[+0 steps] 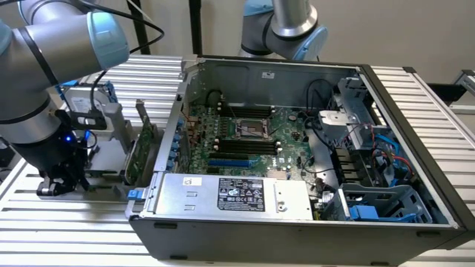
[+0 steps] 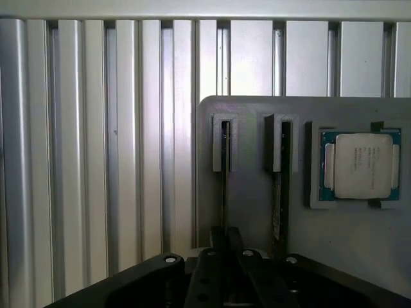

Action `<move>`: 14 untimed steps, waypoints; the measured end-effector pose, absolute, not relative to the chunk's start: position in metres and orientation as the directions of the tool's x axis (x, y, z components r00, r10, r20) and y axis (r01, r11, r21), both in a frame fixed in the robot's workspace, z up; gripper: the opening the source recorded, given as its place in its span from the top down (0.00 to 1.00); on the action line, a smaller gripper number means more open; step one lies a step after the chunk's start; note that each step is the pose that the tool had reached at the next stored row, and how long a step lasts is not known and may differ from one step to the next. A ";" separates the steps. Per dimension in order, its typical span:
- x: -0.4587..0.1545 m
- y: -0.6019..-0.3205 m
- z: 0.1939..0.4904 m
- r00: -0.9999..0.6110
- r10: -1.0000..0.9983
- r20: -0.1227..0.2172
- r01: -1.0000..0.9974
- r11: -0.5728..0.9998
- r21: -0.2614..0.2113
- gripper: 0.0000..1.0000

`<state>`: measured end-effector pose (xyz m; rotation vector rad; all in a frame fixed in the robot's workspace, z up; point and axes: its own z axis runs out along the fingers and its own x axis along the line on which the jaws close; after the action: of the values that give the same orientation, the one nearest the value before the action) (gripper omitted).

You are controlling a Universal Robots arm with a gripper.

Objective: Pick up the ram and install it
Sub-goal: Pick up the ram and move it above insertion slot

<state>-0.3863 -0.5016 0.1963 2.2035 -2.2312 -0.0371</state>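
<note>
The ram shows edge-on as a thin dark strip standing in one slot of the grey holder. My gripper sits right over it, its two black fingers pressed together on the strip's middle. In the exterior view my gripper hangs low over the grey holder, at the exterior view's left of the open computer case. The motherboard's long black slots lie inside the case, far from the gripper.
A taller green expansion card stands upright between the holder and the case; another ram stick sits edge-on in the neighbouring slot. A square silver processor rests in the holder's pocket. Ribbed aluminium table surrounds the holder. A second arm stands behind the case.
</note>
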 end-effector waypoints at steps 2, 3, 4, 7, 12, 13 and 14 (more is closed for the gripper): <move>-0.386 -0.502 0.196 -0.013 -1.000 -0.013 -1.000 0.012 0.021 1.00; -0.386 -0.502 0.196 -0.013 -1.000 -0.013 -1.000 0.012 0.021 1.00; -0.386 -0.502 0.196 -0.013 -1.000 -0.013 -1.000 0.012 0.021 1.00; -0.386 -0.502 0.196 -0.013 -1.000 -0.013 -1.000 0.012 0.021 1.00; -0.386 -0.505 0.196 -0.013 -1.000 -0.013 -1.000 0.012 0.021 1.00; -0.386 -0.505 0.196 -0.013 -1.000 -0.013 -1.000 0.012 0.021 1.00; -0.386 -0.506 0.196 -0.013 -1.000 -0.013 -1.000 0.012 0.021 1.00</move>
<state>-0.3865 -0.5058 0.1962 2.2036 -2.2313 -0.0372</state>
